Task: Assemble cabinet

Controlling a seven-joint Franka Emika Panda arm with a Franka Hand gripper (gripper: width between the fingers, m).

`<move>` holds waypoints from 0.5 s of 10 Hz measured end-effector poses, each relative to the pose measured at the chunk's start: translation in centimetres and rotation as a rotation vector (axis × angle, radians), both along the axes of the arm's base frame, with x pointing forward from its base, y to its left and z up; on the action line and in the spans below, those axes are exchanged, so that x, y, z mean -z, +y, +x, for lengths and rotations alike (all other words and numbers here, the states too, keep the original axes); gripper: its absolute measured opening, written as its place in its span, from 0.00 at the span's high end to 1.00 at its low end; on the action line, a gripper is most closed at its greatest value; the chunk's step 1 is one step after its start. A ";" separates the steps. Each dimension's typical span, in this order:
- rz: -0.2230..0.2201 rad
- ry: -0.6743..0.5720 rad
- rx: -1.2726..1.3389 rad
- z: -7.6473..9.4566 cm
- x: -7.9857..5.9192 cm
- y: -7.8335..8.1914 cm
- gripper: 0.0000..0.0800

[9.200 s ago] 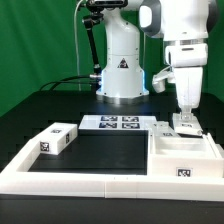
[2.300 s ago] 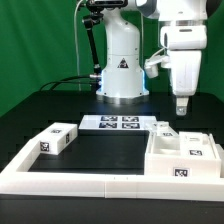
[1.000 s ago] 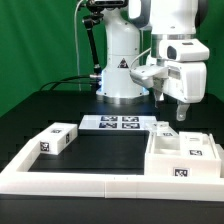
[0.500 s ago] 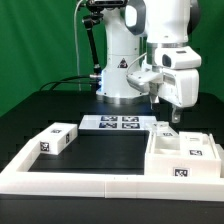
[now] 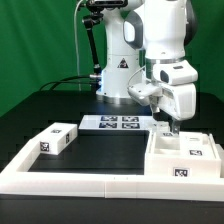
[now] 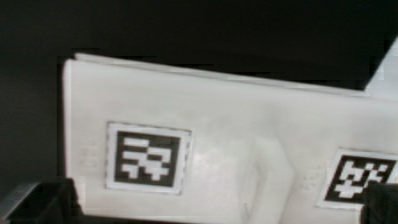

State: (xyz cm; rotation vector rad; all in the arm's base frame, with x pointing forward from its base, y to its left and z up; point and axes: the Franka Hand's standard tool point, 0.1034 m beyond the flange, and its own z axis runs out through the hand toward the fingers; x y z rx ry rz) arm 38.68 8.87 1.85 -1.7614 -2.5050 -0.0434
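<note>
The cabinet's big white hollow shell point(image 5: 186, 160) sits at the exterior view's right, with tagged white blocks on and in it. One small tagged block point(image 5: 161, 131) lies at its back corner. My gripper point(image 5: 167, 126) hangs open just above that block, fingers pointing down and holding nothing. Another cabinet block point(image 5: 57, 138) lies apart at the exterior view's left. In the wrist view a white tagged face point(image 6: 196, 120) fills the picture beneath the gripper point(image 6: 214, 203). Two dark fingers show at its edge, and nothing sits between the jaws.
The marker board point(image 5: 110, 123) lies flat on the black table in front of the robot base point(image 5: 120, 75). A long low white border rail point(image 5: 90, 181) runs along the front and up the exterior view's left side.
The arm has swung towards the exterior view's left and come down, opening the gripper and bringing it from low at the shell's right end to just above the small back block. The tagged block it held has been set down inside the shell's right side.
</note>
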 end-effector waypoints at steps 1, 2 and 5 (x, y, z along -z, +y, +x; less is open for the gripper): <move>0.000 0.000 0.001 0.0 0.0 0.0 0.00; 0.000 0.001 0.001 0.0 0.0 0.0 0.16; 0.001 0.016 0.006 -0.4 0.6 -0.2 0.54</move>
